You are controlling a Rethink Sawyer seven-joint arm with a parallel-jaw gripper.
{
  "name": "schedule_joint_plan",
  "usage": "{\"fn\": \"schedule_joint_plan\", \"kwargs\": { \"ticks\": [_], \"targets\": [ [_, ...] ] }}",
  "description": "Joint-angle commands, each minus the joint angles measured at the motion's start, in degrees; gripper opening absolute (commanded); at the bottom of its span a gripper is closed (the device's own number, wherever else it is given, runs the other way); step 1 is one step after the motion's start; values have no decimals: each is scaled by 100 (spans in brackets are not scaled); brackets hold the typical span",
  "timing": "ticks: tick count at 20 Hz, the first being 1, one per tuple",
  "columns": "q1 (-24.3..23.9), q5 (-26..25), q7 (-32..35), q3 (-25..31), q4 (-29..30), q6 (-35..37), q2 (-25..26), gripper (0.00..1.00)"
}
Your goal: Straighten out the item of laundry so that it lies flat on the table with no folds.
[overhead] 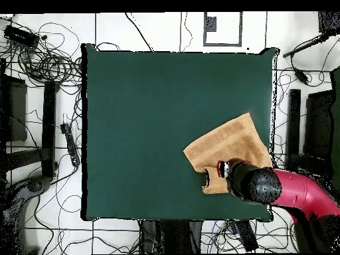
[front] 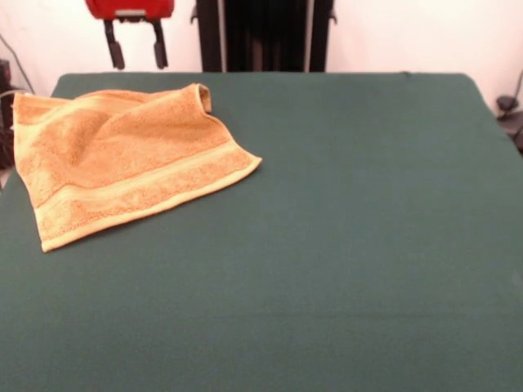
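A: From the front, the pincer (front: pixel 136 54) hangs above the far edge of the worktop (front: pixel 343 245), its two dark fingers (front: pixel 115 46) apart and nothing between them. The towel (front: pixel 122 159) lies at the worktop's far left corner in this view, its left edge at the worktop's side.

B: The overhead view gives more of the arm (overhead: pixel 292 191): a red link and a black, dimpled, rounded joint reaching over the towel (overhead: pixel 229 149) near one corner of the worktop (overhead: pixel 146 119). The pincer (overhead: pixel 214 174) is partly hidden there, so I can't read its opening from above.

A: The front view gives the cloth better. It is golden-orange terry, nubbly, with a flat woven band along the near edge. The far corner is curled over, and a soft ridge runs across the middle.

B: From above it reads as a rough, skewed quadrilateral. The worktop cover is plain dark green fabric, smooth, with rounded corners.
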Motion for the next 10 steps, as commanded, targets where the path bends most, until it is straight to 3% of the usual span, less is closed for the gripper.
{"fn": "schedule_joint_plan", "kwargs": {
  "ticks": [1, 10],
  "targets": [
    [347, -163, -485, 473, -744, 431, 858, 100],
    [437, -268, -499, 459, -1000, 302, 1173, 100]
  ]
}}
